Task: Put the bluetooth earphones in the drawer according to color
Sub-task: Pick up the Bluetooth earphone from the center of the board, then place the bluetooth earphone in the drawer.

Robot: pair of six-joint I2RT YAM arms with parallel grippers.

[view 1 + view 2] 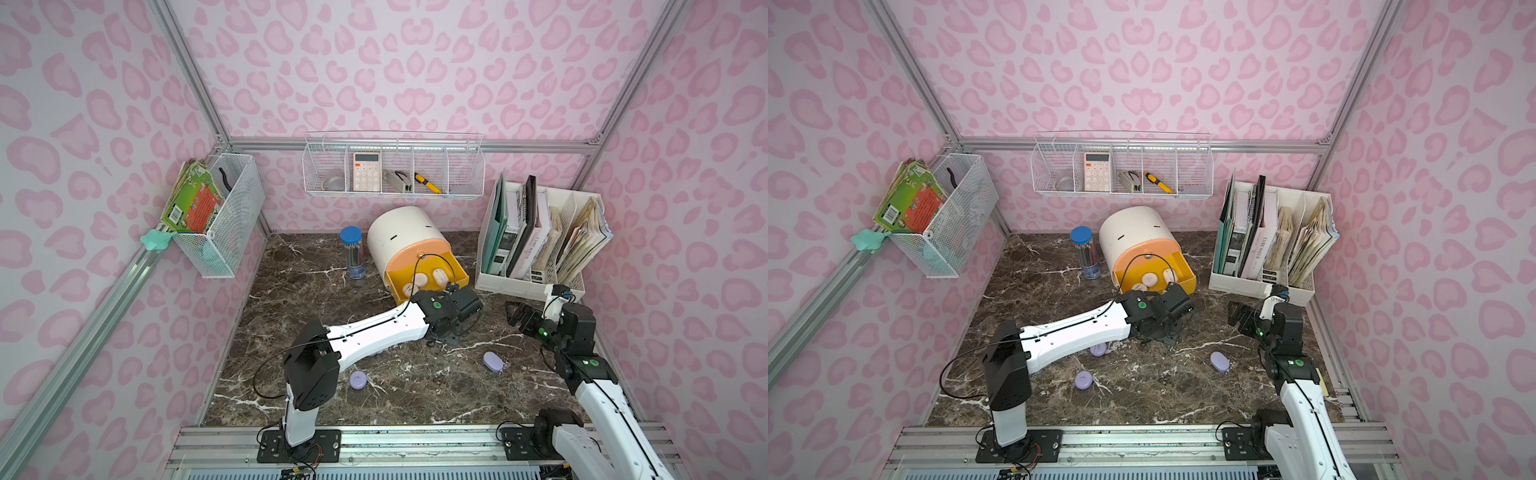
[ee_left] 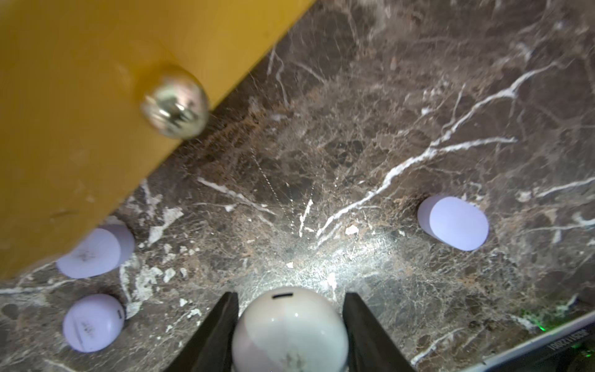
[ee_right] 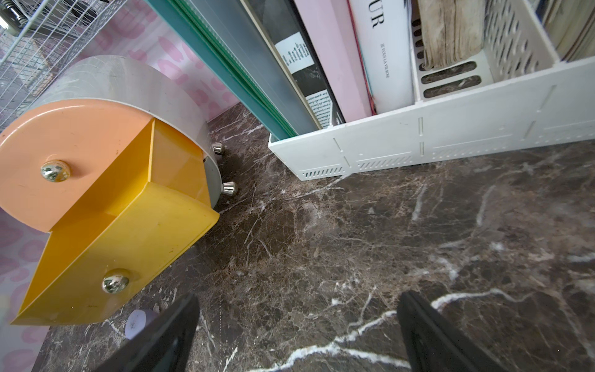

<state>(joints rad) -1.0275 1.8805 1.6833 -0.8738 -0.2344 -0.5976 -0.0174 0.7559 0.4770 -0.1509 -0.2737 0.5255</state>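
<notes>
White pebble-shaped plastic earphone case (image 2: 289, 336), clamped in your left gripper (image 2: 290, 295): clear rim of yellow plastic drawer (image 1: 395, 286) at its eleven o'clock, then release.

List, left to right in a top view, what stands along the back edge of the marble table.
Blue-lidded clear pencil tube → white arch-topped plastic cabinet → white plastic file rack holding books and folders.
</notes>
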